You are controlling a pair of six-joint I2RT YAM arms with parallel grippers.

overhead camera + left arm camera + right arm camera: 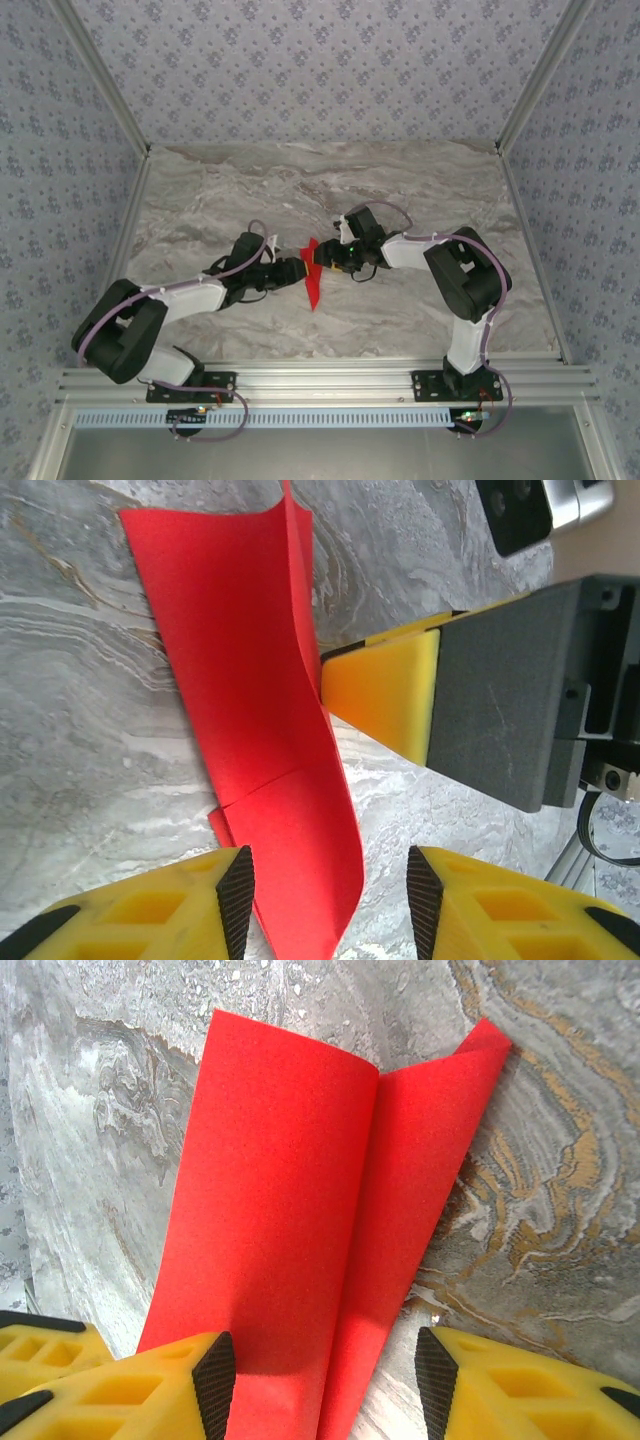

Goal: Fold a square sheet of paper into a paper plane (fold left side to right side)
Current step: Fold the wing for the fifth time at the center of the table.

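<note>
Top external view: folded red paper sheet (313, 275) lies on the marble table (420, 190) between the arms, one flap standing. Left gripper (330, 890) and right gripper (325, 1370) both straddle it, jaws apart, nothing clamped. Dart folds already done, I'd judge.

Tabletop (420, 190): grey-beige marble pattern, veined, matte. Walls (320, 70) on three sides: pale wallpaper with a small repeating floral motif. Aluminium post (102, 72) at each back corner. Aluminium rail (320, 380) along near edge, white slotted strip (320, 417) just below.
</note>
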